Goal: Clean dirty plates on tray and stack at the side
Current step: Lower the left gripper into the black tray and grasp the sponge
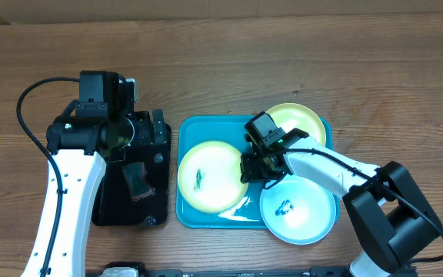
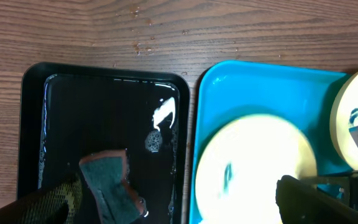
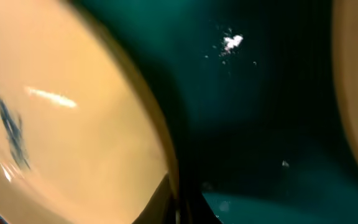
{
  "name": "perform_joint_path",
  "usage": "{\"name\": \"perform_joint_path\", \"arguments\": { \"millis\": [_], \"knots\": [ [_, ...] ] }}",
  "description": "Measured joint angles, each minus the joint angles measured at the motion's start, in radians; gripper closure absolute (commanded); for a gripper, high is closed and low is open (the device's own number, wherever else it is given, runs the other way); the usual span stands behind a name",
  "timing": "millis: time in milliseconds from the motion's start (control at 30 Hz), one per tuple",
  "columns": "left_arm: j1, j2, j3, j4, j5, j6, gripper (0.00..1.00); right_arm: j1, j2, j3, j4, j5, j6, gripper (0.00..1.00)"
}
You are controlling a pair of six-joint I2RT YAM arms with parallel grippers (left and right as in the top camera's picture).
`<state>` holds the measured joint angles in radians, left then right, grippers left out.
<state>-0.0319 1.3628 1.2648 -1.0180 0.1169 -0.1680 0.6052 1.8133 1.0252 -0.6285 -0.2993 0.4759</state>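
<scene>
- My right pincer (image 1: 257,168) is sitting fully closed, low inside the cyan tray (image 1: 188,129), right at the rim of the big yellow-green plate (image 1: 206,178). I cannot tell whether that rim is being pinched or is only lying beside the jaws.
- In my right wrist view this plate is filling the left side, blurred. A dark scribble (image 3: 10,134) is showing on its pale centre, and its rim is running down to the bottom middle.
- The big plate is lying in the left half of the tray, reaching close to its near edge.
- The second yellow-green plate (image 1: 302,121) is resting in the tray's far right corner, partly under my right arm.
- The light blue plate (image 1: 298,214) is sitting at the tray's near right corner, hanging out over the rim, with a small dark smudge (image 1: 284,205) on it.
- My left pincer (image 2: 173,190) is hanging wide open and gripping nothing, above the black tray (image 1: 108,209).
- The black tray is lying just beside the cyan tray's left edge on the wooden worktop (image 1: 283,54). It is looking wet inside and is carrying a dark sponge (image 2: 107,177) towards its near edge.
- A few droplets (image 2: 145,46) are lying on the worktop beyond the black tray's far edge.
</scene>
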Motion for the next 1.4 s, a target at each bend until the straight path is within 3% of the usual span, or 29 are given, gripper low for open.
{"name": "perform_joint_path", "arguments": {
  "millis": [267,367,400,467,567,733,1000,1100,1200,1400],
  "knots": [
    [0.000,0.000,0.000,-0.007,0.004,0.000,0.00,-0.001,0.000,0.000,0.005,0.000,-0.002,0.96],
    [0.000,0.000,0.000,-0.007,0.007,-0.004,0.26,-0.001,0.000,0.000,0.002,0.000,-0.002,0.96],
    [0.000,0.000,0.000,-0.007,0.007,-0.003,0.28,-0.001,0.000,0.000,-0.001,0.000,-0.003,0.96],
    [0.000,0.000,0.000,-0.013,0.000,0.003,0.16,-0.001,0.000,0.000,-0.004,0.000,-0.005,0.96],
    [0.000,0.005,-0.002,-0.052,-0.040,-0.037,0.18,-0.001,0.000,0.000,-0.013,-0.001,-0.005,0.96],
    [0.000,0.015,-0.102,-0.039,-0.120,-0.142,0.08,-0.001,0.000,0.000,-0.022,-0.004,-0.006,0.96],
    [0.000,0.031,-0.367,0.095,-0.164,-0.303,0.23,-0.001,0.000,0.000,-0.044,-0.008,-0.006,0.96],
    [0.000,0.031,-0.404,0.118,-0.175,-0.355,0.25,-0.001,0.000,0.000,-0.052,-0.011,-0.005,0.96],
    [0.000,0.031,-0.420,0.125,-0.211,-0.404,0.22,-0.001,0.000,0.000,-0.058,-0.011,-0.005,0.96],
    [0.023,0.031,-0.461,0.145,-0.267,-0.467,0.31,-0.001,0.000,0.000,-0.064,-0.012,-0.006,0.96]
  ]
}}
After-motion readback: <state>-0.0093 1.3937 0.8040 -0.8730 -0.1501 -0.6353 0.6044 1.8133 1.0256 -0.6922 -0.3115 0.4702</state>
